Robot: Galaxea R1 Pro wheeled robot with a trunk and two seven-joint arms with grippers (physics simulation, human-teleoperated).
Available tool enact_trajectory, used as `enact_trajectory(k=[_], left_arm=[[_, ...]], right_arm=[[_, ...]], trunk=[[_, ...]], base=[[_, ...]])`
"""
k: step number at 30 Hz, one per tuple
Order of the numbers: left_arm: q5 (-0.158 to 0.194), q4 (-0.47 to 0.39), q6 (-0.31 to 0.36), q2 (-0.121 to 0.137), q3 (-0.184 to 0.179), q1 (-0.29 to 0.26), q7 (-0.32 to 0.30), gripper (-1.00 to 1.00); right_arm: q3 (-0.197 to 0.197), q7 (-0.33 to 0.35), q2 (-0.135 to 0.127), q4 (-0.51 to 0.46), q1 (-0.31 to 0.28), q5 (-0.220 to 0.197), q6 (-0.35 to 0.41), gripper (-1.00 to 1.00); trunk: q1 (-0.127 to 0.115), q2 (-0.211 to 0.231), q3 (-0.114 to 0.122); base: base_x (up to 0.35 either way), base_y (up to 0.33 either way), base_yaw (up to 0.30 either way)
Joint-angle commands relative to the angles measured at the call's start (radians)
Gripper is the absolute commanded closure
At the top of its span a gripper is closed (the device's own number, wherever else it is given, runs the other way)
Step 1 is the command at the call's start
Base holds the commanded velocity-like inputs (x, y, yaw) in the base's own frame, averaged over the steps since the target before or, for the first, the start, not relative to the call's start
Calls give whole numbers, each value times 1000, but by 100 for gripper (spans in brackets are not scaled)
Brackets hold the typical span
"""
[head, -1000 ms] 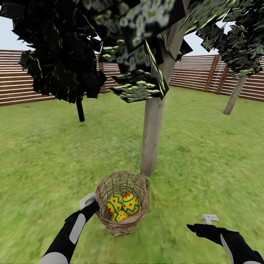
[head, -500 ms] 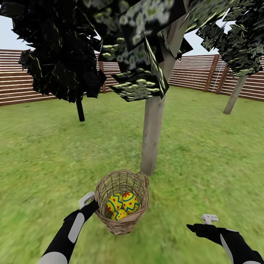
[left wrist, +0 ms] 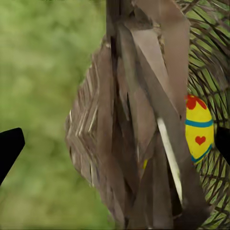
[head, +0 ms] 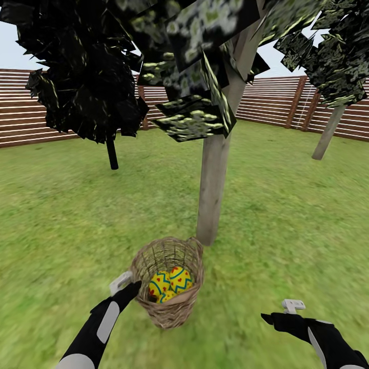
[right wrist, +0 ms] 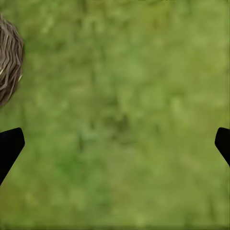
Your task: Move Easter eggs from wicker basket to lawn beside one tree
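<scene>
Yellow Easter eggs (head: pixel 169 284) all inside wicker basket (head: pixel 166 307), at tree's (head: pixel 212 195) 7 o'clock. Left claw (left wrist: pixel 115 143) wide, straddling rim; right claw (right wrist: pixel 115 143) wide, empty. None placed.

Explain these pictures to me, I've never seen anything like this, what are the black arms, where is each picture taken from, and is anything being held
This is a simulated two-armed robot in a fenced garden. The big picture comes from a camera on its head, looking down over both black arms. The other two come from cameras near each gripper, looking along its fingers.

On the lawn stands a wicker basket holding patterned yellow Easter eggs, just in front of a tree with a pale trunk.

The left gripper is against the basket's side; its own camera shows the braided rim between its open fingers, one finger outside, and an egg inside. It does not look clamped.

The right gripper is open over bare grass, holding nothing.
</scene>
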Motion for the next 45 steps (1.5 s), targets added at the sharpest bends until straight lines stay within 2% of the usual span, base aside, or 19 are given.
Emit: enact_trajectory(k=[1, 6, 8, 10, 13, 15, 16, 20, 23, 24, 26, 28, 31, 33, 35, 37, 39, 42, 45], left_arm=[[10, -3, 6, -1, 2, -1, 4, -100], [10, -22, 6, -2, 1, 1, 6, -100], [10, -38, 9, -2, 1, 2, 7, -100], [10, -141, 38, -2, 1, 14, 8, -100], [11, -355, 217, -1, 9, 66, 8, -100], [11, -481, 261, -1, 46, 108, 8, -100], [10, -502, 266, -1, 61, 114, 8, -100], [6, -537, 275, 26, 157, 125, 12, -100], [3, -536, 277, 36, 212, 126, 13, -100], [5, -535, 277, 48, 226, 126, 13, -100], [7, -535, 279, 63, 235, 126, 13, -100], [8, -536, 291, 70, 240, 126, 12, -100], [10, -538, 323, 79, 251, 126, 9, -100], [11, -540, 334, 85, 252, 124, 7, -100], [20, -543, 338, 90, 253, 117, 6, -100], [66, -543, 339, 105, 255, 107, 6, -100], [137, -537, 334, 120, 256, 104, 6, -100], [259, -533, 328, 148, 258, 102, 6, -100], [372, -531, 325, 190, 268, 103, 7, -100]], right_arm=[[-7, 9, 1, -2, -1, 9, 4, -100], [-8, 9, 0, -4, -1, 9, 4, -100], [-7, 9, 1, -3, -1, 9, 4, -100], [-8, 10, -1, -5, -1, 9, 4, -100], [-9, 10, -2, -6, -1, 9, 4, -100], [-9, 9, -2, -7, -1, 9, 4, -100], [-9, 9, -2, -7, 0, 9, 4, -100], [-9, 8, -2, -11, -1, 12, 4, -100], [-8, 10, -2, -22, -1, 12, 5, -100], [-8, 12, -3, -31, -1, 12, 6, -100], [-9, 13, -10, -42, -1, 11, 10, -100], [-8, 29, -29, -51, -1, 10, 13, -100], [-9, 138, -59, -57, -1, 10, 17, -100], [-9, 220, -69, -61, 0, 10, 18, -100], [-9, 262, -73, -73, 0, 9, 18, -100], [-8, 281, -72, -104, -1, 9, 40, -100], [-7, 286, -70, -162, -1, 9, 97, -100], [-8, 285, -67, -301, -1, 10, 208, -100], [-6, 285, -64, -483, -1, 11, 298, -100]], trunk=[[0, 0, -1], [0, 0, -1], [-8, 14, 5], [-15, 28, 12], [-27, 49, 21], [-35, 63, 27], [-38, 70, 30], [-54, 98, 43], [-65, 119, 52], [-69, 126, 55], [-73, 133, 59], [-73, 133, 59], [-73, 133, 59], [-73, 133, 59], [-73, 133, 59], [-73, 133, 59], [-73, 133, 59], [-73, 133, 59], [-73, 133, 59]], base=[[0, 0, 0], [0, 0, 0], [0, 0, 0], [0, 0, 0], [0, 0, 0], [0, 0, 0], [0, 0, 0], [0, 0, 0], [0, 0, 0], [0, 0, 0], [0, 0, 0], [0, 0, 0], [0, 0, 0], [0, 0, 0], [0, 0, 0], [0, 0, 0], [0, 0, 0], [0, 0, 0], [0, 0, 0]])
